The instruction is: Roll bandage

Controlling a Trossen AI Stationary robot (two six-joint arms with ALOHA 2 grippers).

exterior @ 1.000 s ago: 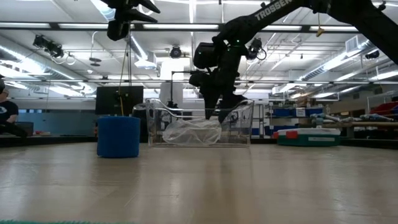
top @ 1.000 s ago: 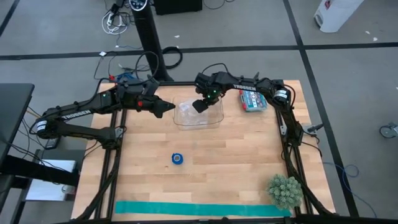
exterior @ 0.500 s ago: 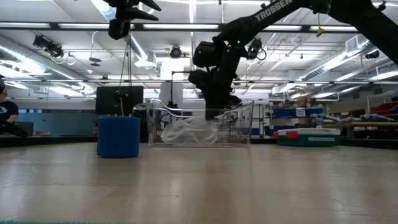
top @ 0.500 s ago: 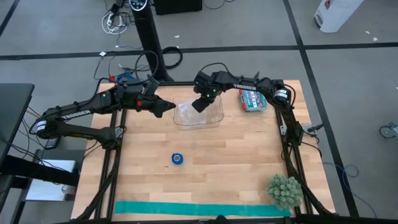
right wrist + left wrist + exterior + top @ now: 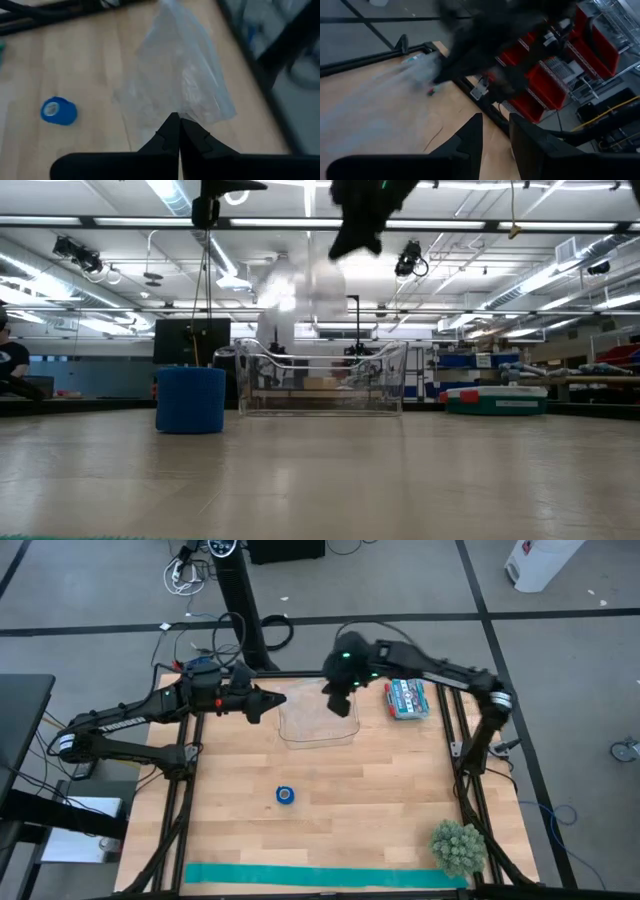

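The bandage is a small royal-blue roll (image 5: 286, 795) standing on end on the wooden table, also seen in the low view (image 5: 190, 400) and the right wrist view (image 5: 58, 111). No gripper touches it. My right gripper (image 5: 175, 127) is high above the clear container (image 5: 320, 722), shut on a clear plastic bag (image 5: 182, 75). The bag shows blurred in the low view (image 5: 300, 285). My left gripper (image 5: 496, 134) hovers left of the container with its fingers apart and nothing between them. My right gripper pinches an edge of the clear plastic bag (image 5: 176, 112) between its two shut fingers, which come from above and point down. The bag hangs slack below the fingers, lifted clear of the container (image 5: 320, 380).
A teal-green strip (image 5: 320, 875) lies along the near edge. A green spiky plant (image 5: 458, 848) stands at the near right corner. A red and teal box (image 5: 405, 700) sits at the far right. Bare wood lies around the roll.
My right gripper has shut on the plastic bag inside the container and gone quickly up, drawing the bag out and clear above the container's rim. My left gripper has risen a little and drawn slightly toward the far edge. The blue roll has stayed put.
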